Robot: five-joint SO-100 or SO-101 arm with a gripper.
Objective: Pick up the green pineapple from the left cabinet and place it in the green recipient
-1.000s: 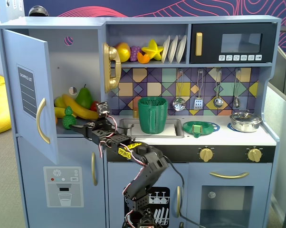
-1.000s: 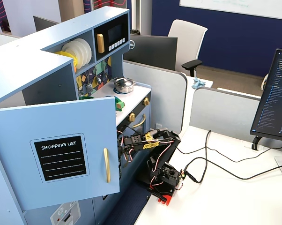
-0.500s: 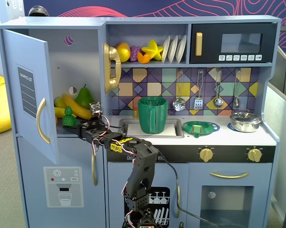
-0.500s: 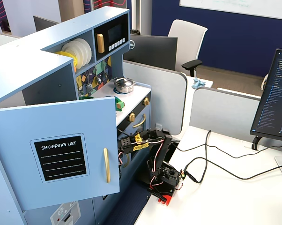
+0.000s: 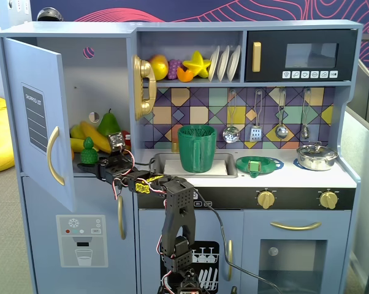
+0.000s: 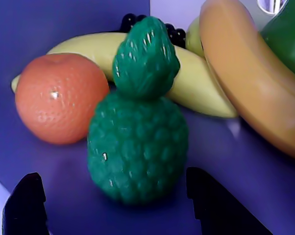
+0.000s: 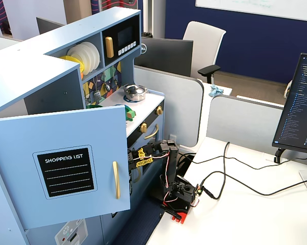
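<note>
On the shelf of the left cabinet [image 5: 80, 92] I count one green pineapple [image 6: 136, 132], one orange [image 6: 59, 98] and two bananas [image 6: 245, 73]. My jaws are spread, and the pineapple stands upright between them, untouched. It is bumpy, bright green and leaf-topped.

"SHOPPING LIST" heads the black label [image 7: 67, 171] on the cabinet door [image 7: 21, 153]

The green pineapple [image 6: 137, 147] looks bumpy shiny plastic; the banana [image 6: 250, 83] smooth, faintly glossy.
</note>
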